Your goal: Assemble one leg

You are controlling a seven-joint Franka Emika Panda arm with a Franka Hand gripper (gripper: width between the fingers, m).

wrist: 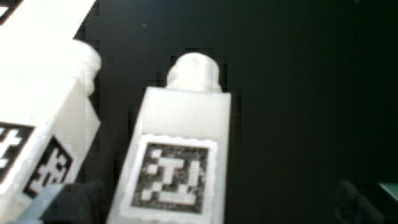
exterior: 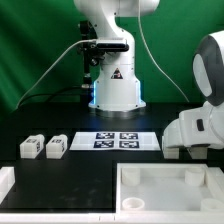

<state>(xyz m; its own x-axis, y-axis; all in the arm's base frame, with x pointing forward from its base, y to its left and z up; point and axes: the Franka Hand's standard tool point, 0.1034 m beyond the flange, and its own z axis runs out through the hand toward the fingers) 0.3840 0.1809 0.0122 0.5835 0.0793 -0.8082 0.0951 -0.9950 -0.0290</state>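
Fingers (wrist: 57, 203): two dark blurred tips, spread wide, clamping nothing. So released, though blur makes that a soft read. Between them, on the black tabletop (wrist: 302, 90), lies the leg (wrist: 178, 150), tag face up, rounded peg end pointing away from the fingers. A second leg (wrist: 45, 110) lies just beside it, parallel, with a narrow dark gap between them.

Handling, judged: hard moulded plastic, so light and stiff, not fragile. The faces are smooth and likely a bit slippery. Best hold is across the two flat long sides, mid-body. Avoid the peg, which is round and would roll out. The neighbour sits close, so a finger has little room on that side.

Exterior view, marker board (exterior: 118, 140) as dial centre:
- 9 o'clock: two small tagged legs, one (exterior: 30, 147) and another (exterior: 55, 148), side by side.
- 5 o'clock: large white panel (exterior: 165, 185).
- 3 o'clock: bulky white arm (exterior: 200, 120), fingers hidden.

Counts:
- Fingers: 2.
- Legs: 2 in the wrist view, 4 in the exterior view, two of them partly hidden under the arm. Cannot tell for sure which pair the wrist view shows. The arm sits well apart from the 9 o'clock pair, so probably the pair under it.
- Marker board: 1, with four tags.
- Panel: 1.
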